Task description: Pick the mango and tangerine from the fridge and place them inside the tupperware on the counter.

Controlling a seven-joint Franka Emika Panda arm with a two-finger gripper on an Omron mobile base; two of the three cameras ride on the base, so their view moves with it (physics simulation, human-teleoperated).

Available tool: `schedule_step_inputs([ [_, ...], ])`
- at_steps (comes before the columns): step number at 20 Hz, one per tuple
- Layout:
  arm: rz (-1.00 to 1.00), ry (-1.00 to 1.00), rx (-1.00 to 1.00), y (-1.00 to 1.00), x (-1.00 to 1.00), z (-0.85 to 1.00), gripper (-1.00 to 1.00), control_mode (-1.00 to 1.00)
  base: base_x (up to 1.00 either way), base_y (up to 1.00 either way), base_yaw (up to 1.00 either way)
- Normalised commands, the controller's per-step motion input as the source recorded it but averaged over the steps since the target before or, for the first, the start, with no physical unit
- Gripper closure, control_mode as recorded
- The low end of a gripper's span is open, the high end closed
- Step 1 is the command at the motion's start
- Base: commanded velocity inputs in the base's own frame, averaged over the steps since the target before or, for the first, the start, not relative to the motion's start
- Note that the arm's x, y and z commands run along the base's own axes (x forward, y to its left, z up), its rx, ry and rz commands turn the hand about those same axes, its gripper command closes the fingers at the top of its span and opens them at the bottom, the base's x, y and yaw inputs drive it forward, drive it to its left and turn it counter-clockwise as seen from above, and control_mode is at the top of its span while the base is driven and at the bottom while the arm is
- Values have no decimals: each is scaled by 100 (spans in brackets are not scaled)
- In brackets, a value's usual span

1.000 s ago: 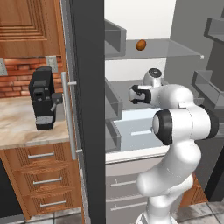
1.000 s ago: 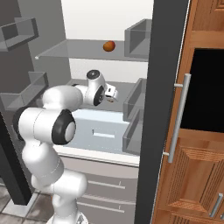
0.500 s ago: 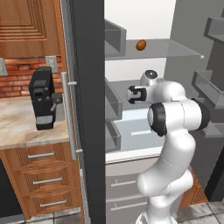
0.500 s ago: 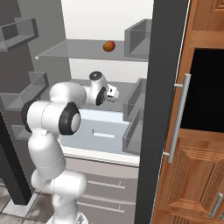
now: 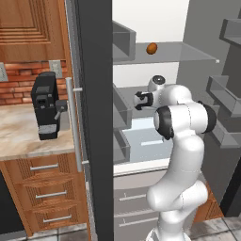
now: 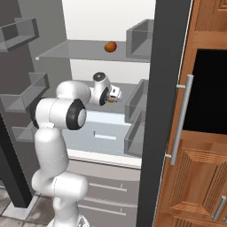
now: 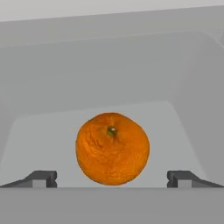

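Fridge (image 5: 96,117) stands with its door swung wide; the arm reaches into the white interior at middle-shelf level.

Gripper (image 7: 112,178): released, jaws spread to full width, nothing held. In the hand view the two fingertips (image 7: 41,178) sit at 8 and 4 o'clock of the tangerine (image 7: 112,148), each clear of the fruit's skin. Judgement: the jaws are held wide so the fruit can pass between them on the final advance, and the hand is tilted down toward the shelf so the fingers straddle the fruit at its widest girth.

Tangerine: rests on the grey middle shelf (image 7: 175,127), centred between the fingers and just ahead of them. It is near-round, with no marked long axis; its stem dimple faces the camera, slightly toward 12 o'clock. In the right base view a sliver of orange shows just beside the gripper (image 6: 111,98), at its 6 o'clock.

Mango (image 5: 151,48): lies alone on the upper shelf, at 12 o'clock of the gripper in the left base view, well apart from it. Its long axis runs roughly along the shelf, left to right, tilted slightly up to the right. Judgement: untouched; second item pending.

Counter (image 5: 19,136) lies at 9 o'clock of the fridge, carrying a black coffee machine (image 5: 45,109).
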Motion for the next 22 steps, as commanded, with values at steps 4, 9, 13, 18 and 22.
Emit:
schedule_step_inputs([
  [4, 0, 0, 0, 0, 33, -8, -100, -100, 0, 0, 0],
  [9, 0, 0, 0, -6, 25, -11, -100, -100, 0, 0, 0],
  [13, 0, 0, 0, -1, 7, -21, -100, -100, 0, 0, 0],
  [18, 0, 1, 0, 0, 0, -33, -100, -100, 0, 0, 0],
  [22, 0, 7, 0, 0, -16, -47, -100, -100, 0, 0, 0],
])
